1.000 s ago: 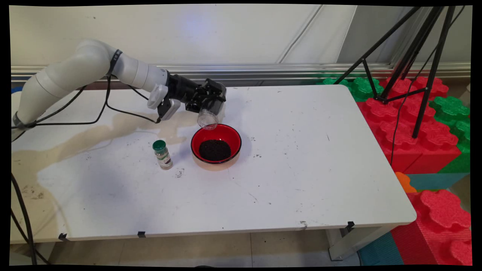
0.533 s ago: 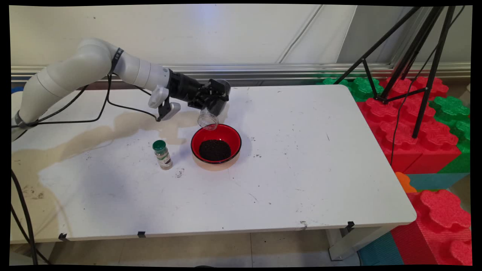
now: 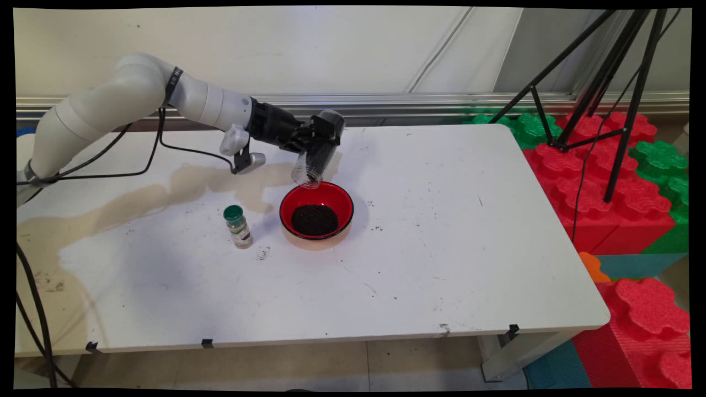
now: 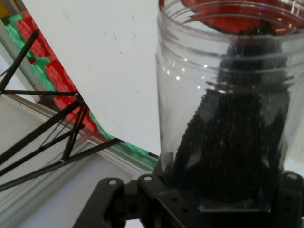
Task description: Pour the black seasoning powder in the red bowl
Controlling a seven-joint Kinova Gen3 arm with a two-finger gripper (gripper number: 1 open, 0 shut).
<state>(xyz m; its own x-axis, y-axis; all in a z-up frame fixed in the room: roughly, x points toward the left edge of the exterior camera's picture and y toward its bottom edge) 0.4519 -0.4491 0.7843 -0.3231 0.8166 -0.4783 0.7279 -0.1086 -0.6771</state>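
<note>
Jar (image 3: pixel 310 165) tilted above bowl (image 3: pixel 316 212), spice bottle (image 3: pixel 238 226) left of bowl

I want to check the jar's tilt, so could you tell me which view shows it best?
The main view: the clear jar is seen whole, mouth down over the red bowl. The hand view shows its wall, mouth and the black grains inside, close up.

The main view looked down from above the counter's (image 3: pixel 441 264) near edge toward the far wall. The hand view sat close behind a clear jar (image 4: pixel 228 109). Both took in the jar, red bowl (image 3: pixel 316 210) and counter.
</note>
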